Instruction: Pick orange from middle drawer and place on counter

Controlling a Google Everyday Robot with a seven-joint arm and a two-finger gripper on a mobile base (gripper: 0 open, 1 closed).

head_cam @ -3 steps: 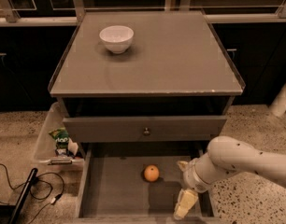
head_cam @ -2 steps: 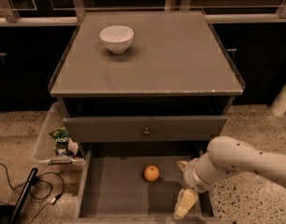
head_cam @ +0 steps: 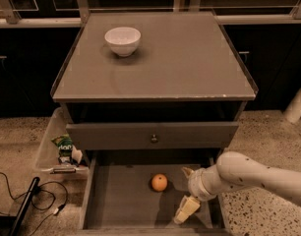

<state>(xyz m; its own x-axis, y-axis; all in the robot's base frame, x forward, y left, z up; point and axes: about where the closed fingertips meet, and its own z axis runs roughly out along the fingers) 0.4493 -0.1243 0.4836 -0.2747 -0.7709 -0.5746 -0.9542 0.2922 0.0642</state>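
Note:
The orange (head_cam: 159, 182) lies on the flat grey bottom of the pulled-out middle drawer (head_cam: 121, 200), near its middle. My gripper (head_cam: 185, 191) is inside the drawer just right of the orange and a small gap apart from it. Its pale fingers (head_cam: 186, 209) are spread open and hold nothing. The white arm reaches in from the right. The counter (head_cam: 190, 58) is the grey cabinet top above.
A white bowl (head_cam: 122, 40) stands on the counter at the back left. A closed drawer front with a round knob (head_cam: 153, 138) overhangs the open drawer. A bin with packets (head_cam: 62, 151) sits left of the cabinet. Cables (head_cam: 27, 195) lie on the floor.

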